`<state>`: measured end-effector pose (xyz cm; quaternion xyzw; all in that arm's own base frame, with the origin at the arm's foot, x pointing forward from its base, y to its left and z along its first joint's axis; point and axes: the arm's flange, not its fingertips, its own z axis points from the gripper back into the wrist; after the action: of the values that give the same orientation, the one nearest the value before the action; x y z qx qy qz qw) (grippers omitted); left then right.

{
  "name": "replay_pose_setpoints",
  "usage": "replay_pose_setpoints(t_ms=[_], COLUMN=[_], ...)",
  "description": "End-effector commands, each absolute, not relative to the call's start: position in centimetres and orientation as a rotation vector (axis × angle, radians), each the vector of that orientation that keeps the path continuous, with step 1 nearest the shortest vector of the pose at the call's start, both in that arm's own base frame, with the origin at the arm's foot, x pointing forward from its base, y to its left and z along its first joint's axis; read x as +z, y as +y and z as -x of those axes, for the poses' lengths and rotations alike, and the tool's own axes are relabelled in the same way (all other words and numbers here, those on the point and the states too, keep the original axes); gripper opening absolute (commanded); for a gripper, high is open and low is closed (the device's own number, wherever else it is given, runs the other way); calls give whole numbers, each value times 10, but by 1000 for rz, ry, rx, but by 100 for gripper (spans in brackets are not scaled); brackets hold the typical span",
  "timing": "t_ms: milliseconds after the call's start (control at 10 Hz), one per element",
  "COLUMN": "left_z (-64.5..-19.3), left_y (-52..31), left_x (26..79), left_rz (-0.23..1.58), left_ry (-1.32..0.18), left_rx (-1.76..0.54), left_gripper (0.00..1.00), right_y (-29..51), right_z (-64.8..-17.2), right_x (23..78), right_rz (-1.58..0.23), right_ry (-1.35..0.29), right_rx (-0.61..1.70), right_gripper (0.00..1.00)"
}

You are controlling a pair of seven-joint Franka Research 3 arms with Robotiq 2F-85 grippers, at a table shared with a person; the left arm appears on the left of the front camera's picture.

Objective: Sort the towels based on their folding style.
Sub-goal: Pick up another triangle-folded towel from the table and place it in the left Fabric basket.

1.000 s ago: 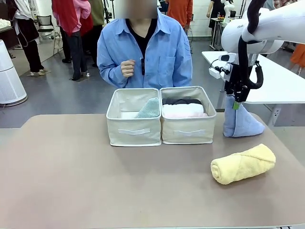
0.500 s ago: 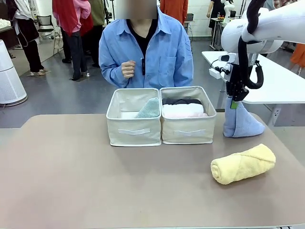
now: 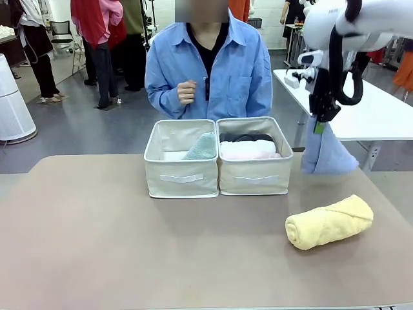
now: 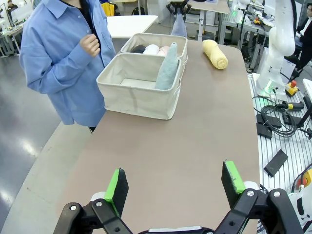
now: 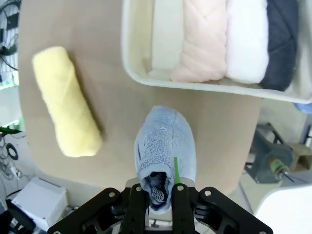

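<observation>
One lavender-blue cone [image 3: 328, 155] hangs pinched below the jaws of the right gripper [image 3: 319, 123], mid-carry, next probably needing release beside the pale green cone [image 3: 201, 147]; the left gripper [image 4: 174, 184] gapes empty.

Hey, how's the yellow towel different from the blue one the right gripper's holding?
The yellow towel is a cylinder roll; the blue towel is a cone. The yellow towel lies on its side on the table; the blue towel points upward, tip pinched in the right gripper. Both are terry and outside the bins.
</observation>
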<state>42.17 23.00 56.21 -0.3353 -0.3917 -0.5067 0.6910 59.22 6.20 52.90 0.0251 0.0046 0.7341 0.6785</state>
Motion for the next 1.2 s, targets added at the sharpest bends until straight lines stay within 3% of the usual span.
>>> replay_pose_setpoints(t_ms=[0,300,700,800,1000,1100], left_z=[-420,-420,-420,-420,-420,-420], left_y=[230,230,230,230,230,230], left_x=[564,564,564,564,564,564], left_rz=[757,757,757,757,757,757], left_ry=[-890,-890,-890,-890,-890,-890], left_rx=[-1131,-1131,-1131,-1131,-1131,-1131], left_gripper=[100,100,100,100,100,100], right_y=[77,96,69,21,-68,-77], right_z=[-548,-504,-480,-433,-334,-311], right_x=[582,654,634,629,640,642], right_rz=[-37,32,-50,25,87,98], right_ry=[-21,-110,-42,16,-53,-97], right_rx=[1619,1613,1613,1595,1400,1369], right_gripper=[0,0,0,0,0,0])
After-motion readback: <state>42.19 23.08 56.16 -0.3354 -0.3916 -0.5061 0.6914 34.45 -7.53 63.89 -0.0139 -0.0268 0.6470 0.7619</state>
